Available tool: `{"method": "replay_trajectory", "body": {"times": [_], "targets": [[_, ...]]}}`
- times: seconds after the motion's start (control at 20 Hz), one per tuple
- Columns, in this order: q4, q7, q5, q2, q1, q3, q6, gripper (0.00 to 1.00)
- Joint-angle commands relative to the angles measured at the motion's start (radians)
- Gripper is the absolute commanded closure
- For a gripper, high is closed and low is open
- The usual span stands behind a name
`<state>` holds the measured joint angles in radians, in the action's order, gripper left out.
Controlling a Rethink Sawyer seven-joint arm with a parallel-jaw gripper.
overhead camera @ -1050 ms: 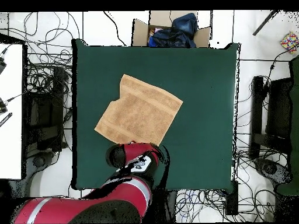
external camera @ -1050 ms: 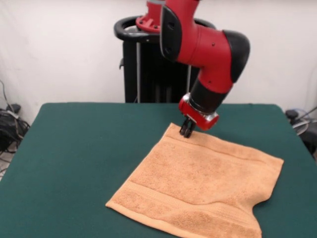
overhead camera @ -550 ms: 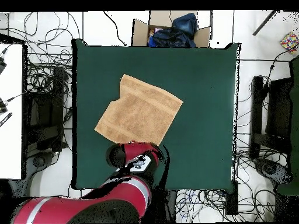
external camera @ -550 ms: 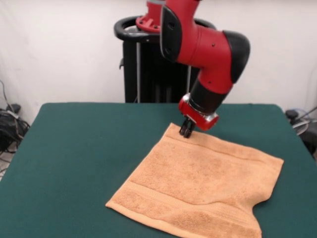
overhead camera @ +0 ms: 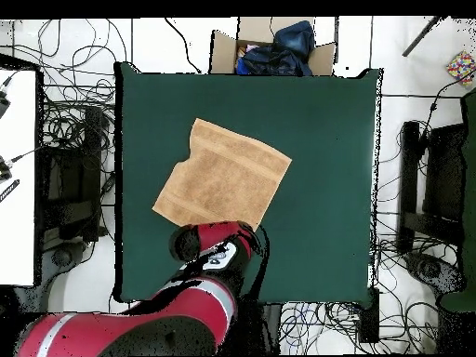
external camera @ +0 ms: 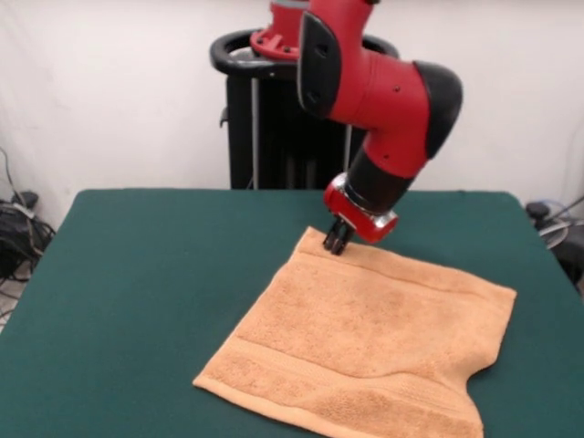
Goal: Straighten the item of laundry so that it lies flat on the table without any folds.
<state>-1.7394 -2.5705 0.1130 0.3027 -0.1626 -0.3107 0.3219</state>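
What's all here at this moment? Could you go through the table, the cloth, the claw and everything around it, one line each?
Surface: green table, bare apart from the towel.
Job's thing: orange-tan towel spread out, one ridge and a notched corner near the front edge.
Clutter: nothing seen on the table.
Gripper: gripper at the towel's far corner; shut.
Cables: tangled cables on the floor.
Surroundings: cardboard box with clothes, black stand, white wall.

My gripper (external camera: 337,243) sits on the towel's (external camera: 365,342) far corner; the towel lies on the table (external camera: 146,283), toward its right in the front view.
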Motion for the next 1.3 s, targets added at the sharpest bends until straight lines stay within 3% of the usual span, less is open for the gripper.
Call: {"method": "replay_trajectory", "body": {"times": [0.05, 0.8, 1.3], "targets": [[0.092, 0.044, 0.091, -0.11, 0.12, 0.001, -0.082, 1.0], [0.075, 0.108, 0.277, 0.007, 0.243, 0.047, 0.013, 1.0], [0.08, 0.071, 0.328, 0.049, 0.238, 0.063, 0.053, 1.0]]}}
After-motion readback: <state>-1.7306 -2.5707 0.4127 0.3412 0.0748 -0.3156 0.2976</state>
